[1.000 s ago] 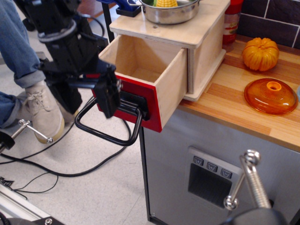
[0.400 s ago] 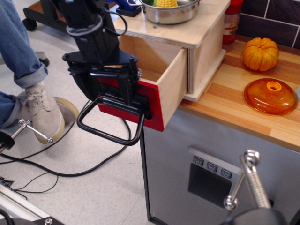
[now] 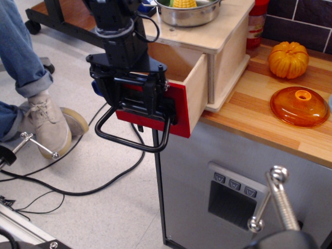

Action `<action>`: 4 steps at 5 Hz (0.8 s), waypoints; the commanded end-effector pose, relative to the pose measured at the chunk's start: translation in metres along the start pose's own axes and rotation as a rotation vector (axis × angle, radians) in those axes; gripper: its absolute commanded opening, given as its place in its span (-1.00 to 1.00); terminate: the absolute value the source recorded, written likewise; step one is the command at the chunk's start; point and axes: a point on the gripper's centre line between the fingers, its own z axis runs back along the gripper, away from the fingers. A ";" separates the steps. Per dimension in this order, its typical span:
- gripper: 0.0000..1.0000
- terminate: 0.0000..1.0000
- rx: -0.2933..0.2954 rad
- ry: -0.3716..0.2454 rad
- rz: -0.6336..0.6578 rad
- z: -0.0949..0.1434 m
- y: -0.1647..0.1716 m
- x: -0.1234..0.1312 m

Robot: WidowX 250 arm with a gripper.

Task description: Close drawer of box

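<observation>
Black boxy end effector, silver band, black cable looping

Setting. Wooden countertop over a grey cabinet with a small button panel. Dark tiled wall behind. Pale speckled floor crossed by black cables. Even, diffuse lighting.
</observation>
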 end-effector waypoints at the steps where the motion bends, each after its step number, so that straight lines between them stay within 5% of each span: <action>1: 1.00 -1.00 0.022 -0.132 0.008 0.029 0.004 0.056; 4: 1.00 -1.00 0.067 -0.189 -0.004 0.016 0.002 0.076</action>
